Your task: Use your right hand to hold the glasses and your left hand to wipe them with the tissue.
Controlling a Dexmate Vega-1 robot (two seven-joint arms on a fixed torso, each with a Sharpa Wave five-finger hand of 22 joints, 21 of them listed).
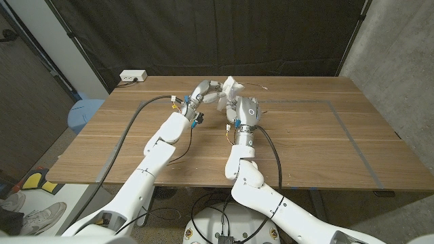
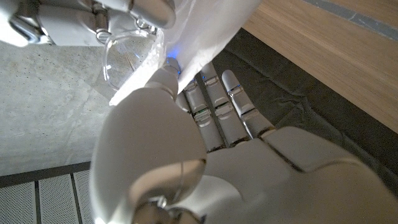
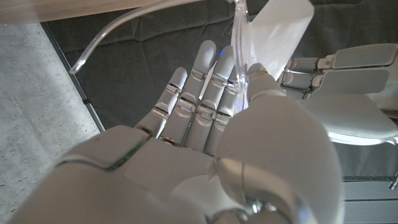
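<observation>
Over the far middle of the table (image 1: 305, 135) my two hands meet in the air. My right hand (image 1: 243, 108) pinches the clear glasses (image 3: 239, 37) at the frame between thumb and fingers; one temple arm (image 3: 112, 32) curves away from it. My left hand (image 1: 205, 91) holds the white tissue (image 1: 230, 87) against the glasses. In the left wrist view the tissue (image 2: 208, 28) is pinched under the thumb and lies beside a clear lens (image 2: 127, 56), with my right hand (image 2: 93, 15) gripping just above it. The tissue (image 3: 280, 28) hides part of the lens.
A white power strip (image 1: 133, 76) lies at the table's far left corner. Dark tape lines (image 1: 352, 139) mark a rectangle on the wood. A black curtain hangs behind the table. Shoes and a blue object (image 1: 83, 114) are on the floor at the left.
</observation>
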